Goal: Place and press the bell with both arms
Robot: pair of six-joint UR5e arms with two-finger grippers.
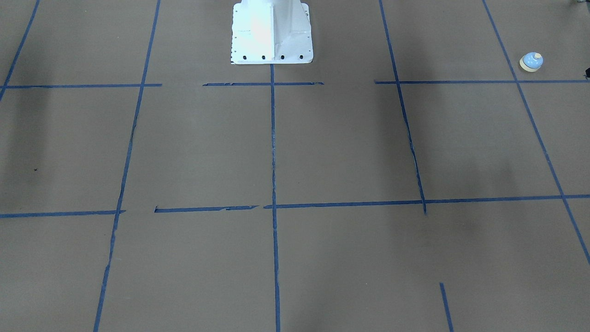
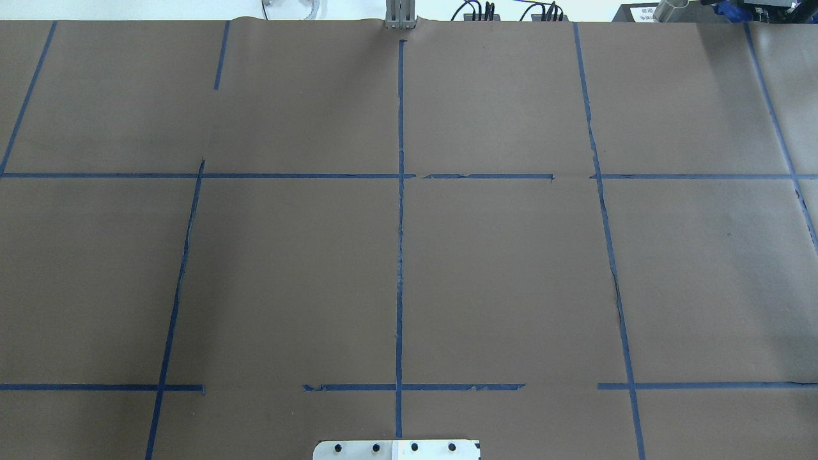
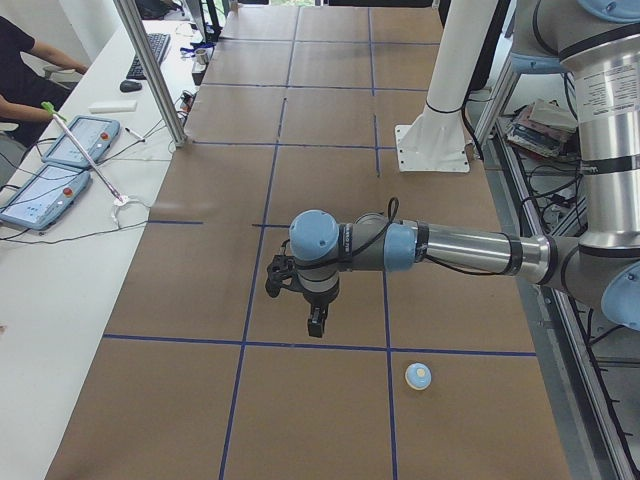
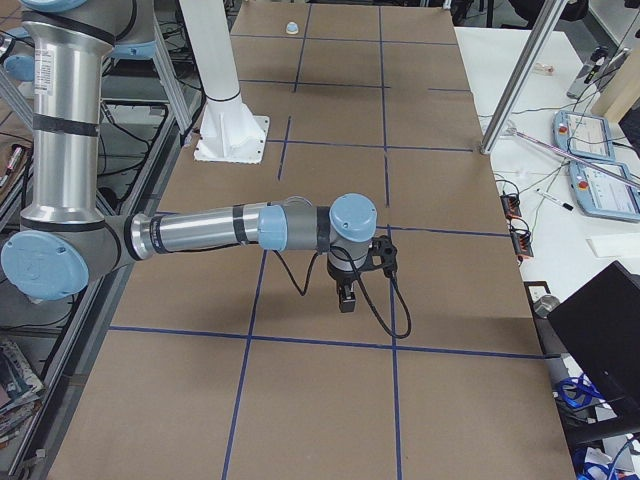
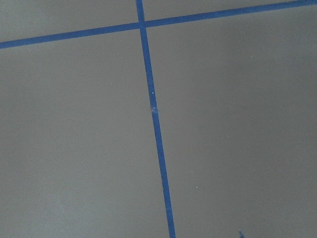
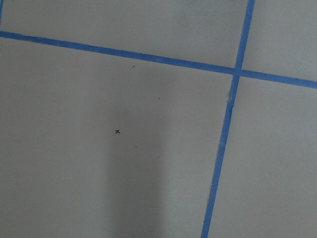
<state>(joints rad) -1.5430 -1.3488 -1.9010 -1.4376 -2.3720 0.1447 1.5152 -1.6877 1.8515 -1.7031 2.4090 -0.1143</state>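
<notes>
The bell (image 1: 531, 62), light-blue dome on a cream base, stands upright on the brown table near the robot's left end; it also shows in the exterior left view (image 3: 418, 376) and, far off, in the exterior right view (image 4: 292, 28). My left gripper (image 3: 315, 322) hangs pointing down above the table, apart from the bell, toward the operators' side of it. My right gripper (image 4: 346, 298) hangs pointing down over the table's other end, far from the bell. Both grippers show only in side views, so I cannot tell whether they are open or shut. The wrist views show only table and blue tape.
The white pedestal (image 1: 272, 32) stands at the robot's edge of the table. Blue tape lines (image 2: 400, 255) grid the brown surface. A metal post (image 3: 150, 70), tablets (image 3: 45, 190) and a seated operator (image 3: 20, 60) are on the white side table. A black monitor and a keyboard sit on it.
</notes>
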